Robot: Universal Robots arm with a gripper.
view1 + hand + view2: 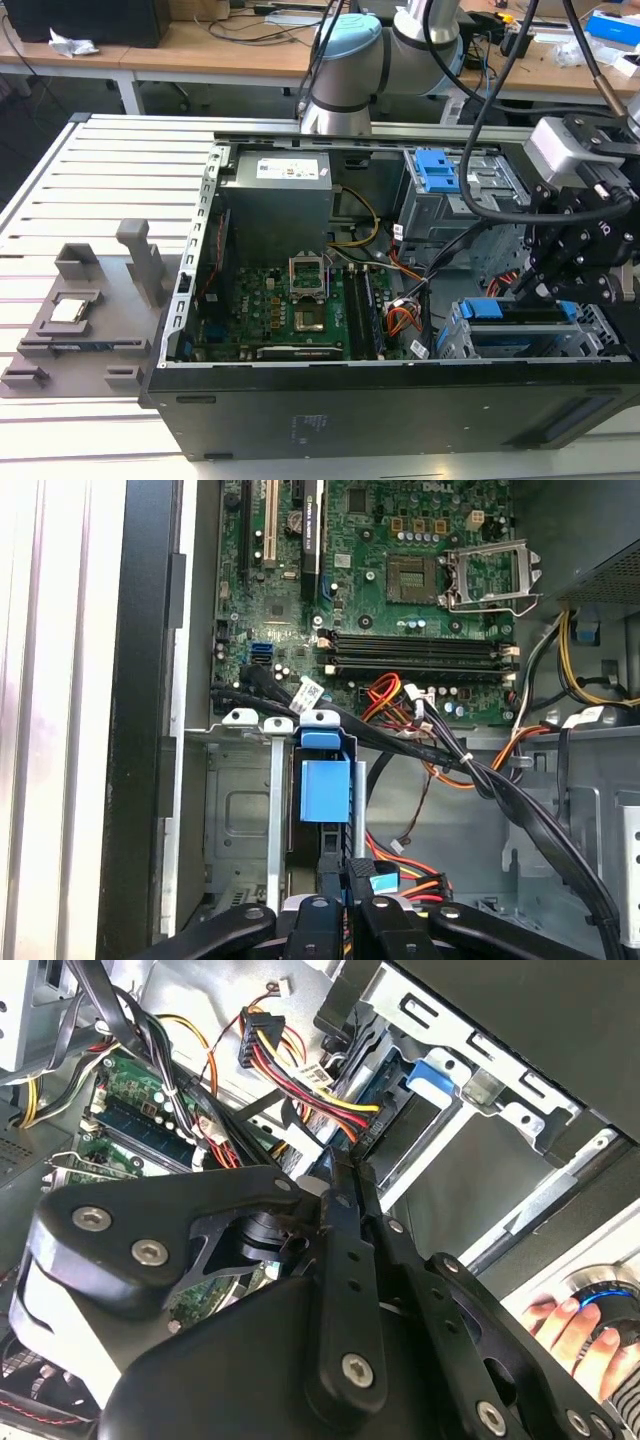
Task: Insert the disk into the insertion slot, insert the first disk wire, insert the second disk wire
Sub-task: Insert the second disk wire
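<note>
Gripper (540, 285): over lower drive bay, exterior view's right
Fingers (345, 1195): together, nothing seen clamped
Disk (520, 325): seated in insertion slot (470, 340)
Wires (300, 1075): red/yellow bundle beside fingertips

Exterior overlooks case (300, 420) (wrist views inside, close).

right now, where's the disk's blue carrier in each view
Exterior view: blue carrier in the low drive cage at the exterior view's right.
Second wrist view: a blue corner inside that cage.
First wrist view: a blue block between that cage's rails.
Shared landmark: the green motherboard.
</note>
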